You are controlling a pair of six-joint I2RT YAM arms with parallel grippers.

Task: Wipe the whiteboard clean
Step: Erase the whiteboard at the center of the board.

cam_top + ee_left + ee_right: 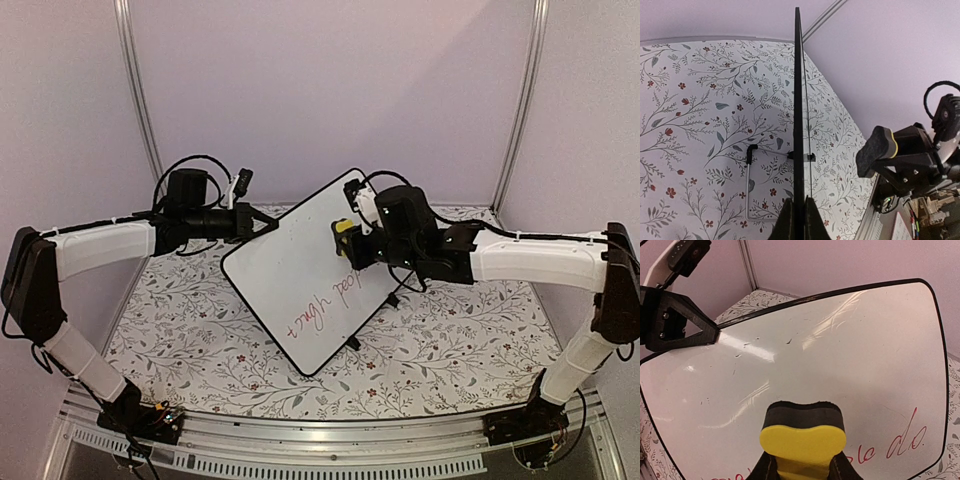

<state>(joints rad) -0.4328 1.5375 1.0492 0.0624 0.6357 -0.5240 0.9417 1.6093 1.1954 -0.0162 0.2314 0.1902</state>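
Pinching whiteboard (pixel 300 280), left hand (pixel 799 220); right hand (pixel 802 469) holds eraser (pixel 802 432).

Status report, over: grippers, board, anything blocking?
Left gripper shut on the whiteboard edge, holding it up. Right gripper shut on the eraser, clear of the board. Red writing not yet wiped. Nothing between them.
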